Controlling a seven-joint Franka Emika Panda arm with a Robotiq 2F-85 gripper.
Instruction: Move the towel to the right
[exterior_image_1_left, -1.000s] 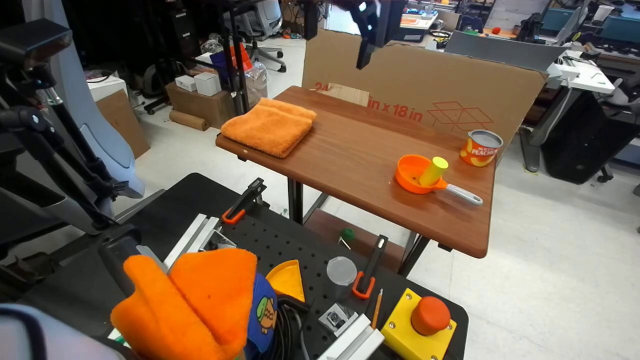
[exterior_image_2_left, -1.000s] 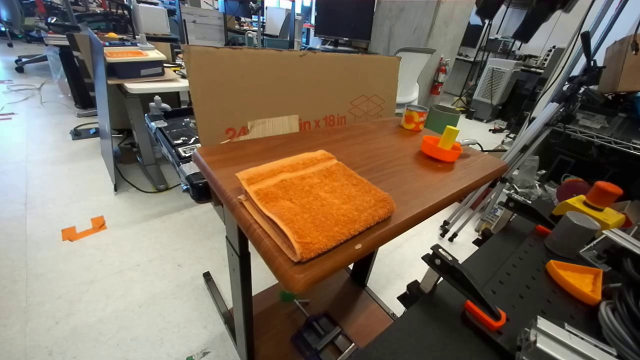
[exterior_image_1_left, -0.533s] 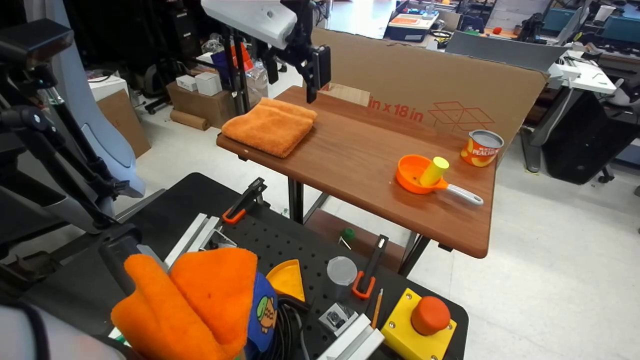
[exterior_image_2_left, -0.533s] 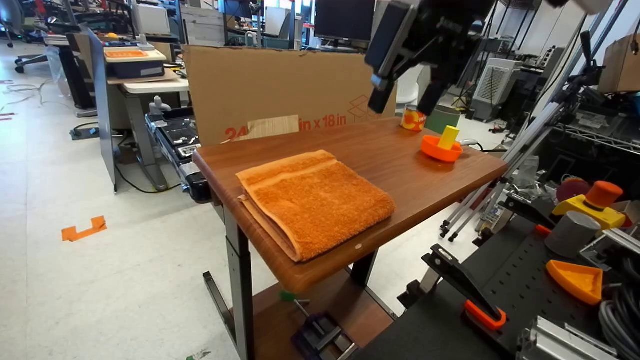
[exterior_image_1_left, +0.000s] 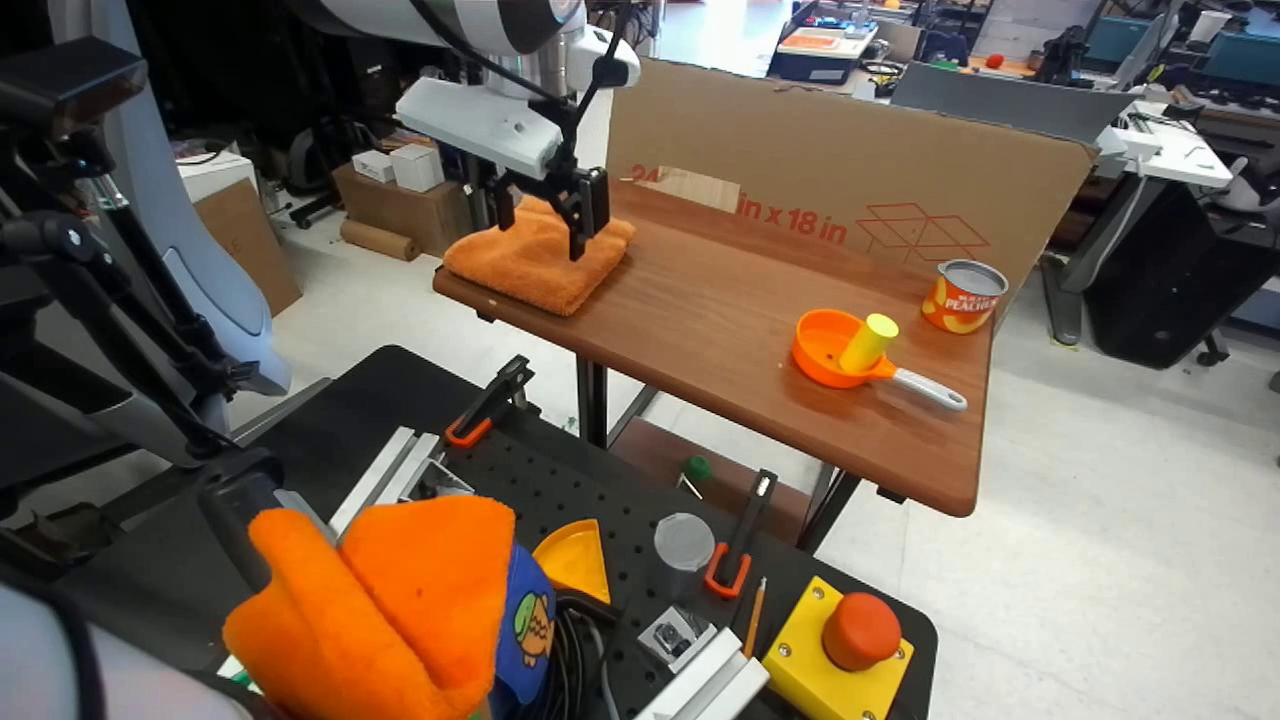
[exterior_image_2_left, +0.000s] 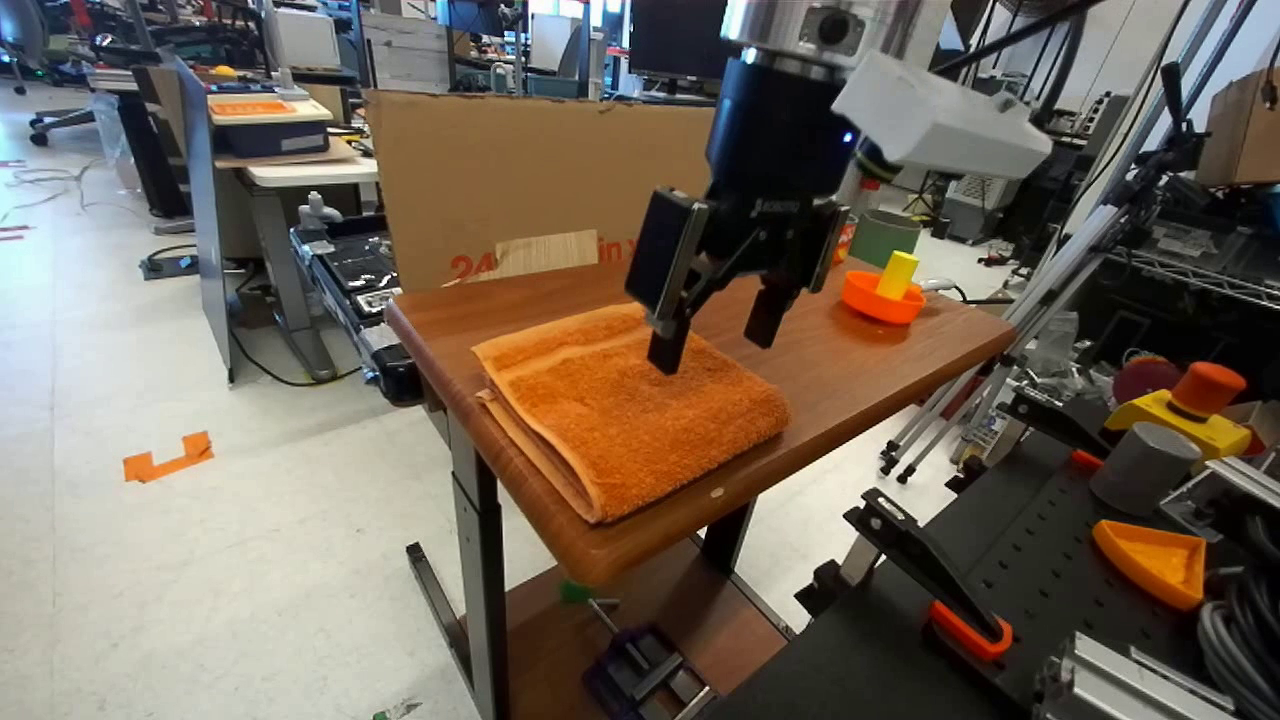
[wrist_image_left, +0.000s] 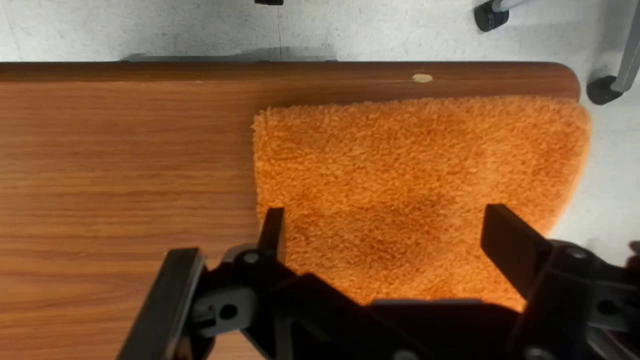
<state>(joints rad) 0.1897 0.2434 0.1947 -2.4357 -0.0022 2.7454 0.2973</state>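
A roughly square, folded orange terry towel (wrist_image_left: 420, 160) lies on the brown wood-grain tabletop (wrist_image_left: 125, 175), right of centre in the wrist view. Above it hangs the black two-fingered gripper (exterior_image_2_left: 715, 341), its fingers spread apart. A round, grey-handled orange pan (exterior_image_1_left: 815, 372), at right in an exterior view, holds a yellow cylinder (exterior_image_1_left: 868, 343).

On the desk (exterior_image_1_left: 700, 290): one towel (exterior_image_2_left: 620, 420) by a corner, one can (exterior_image_1_left: 962, 298) by another, one pan (exterior_image_1_left: 816, 345) near the short edge, one yellow piece (exterior_image_1_left: 866, 344) inside. Also one gripper (exterior_image_2_left: 716, 338), two fingers (exterior_image_2_left: 668, 352).
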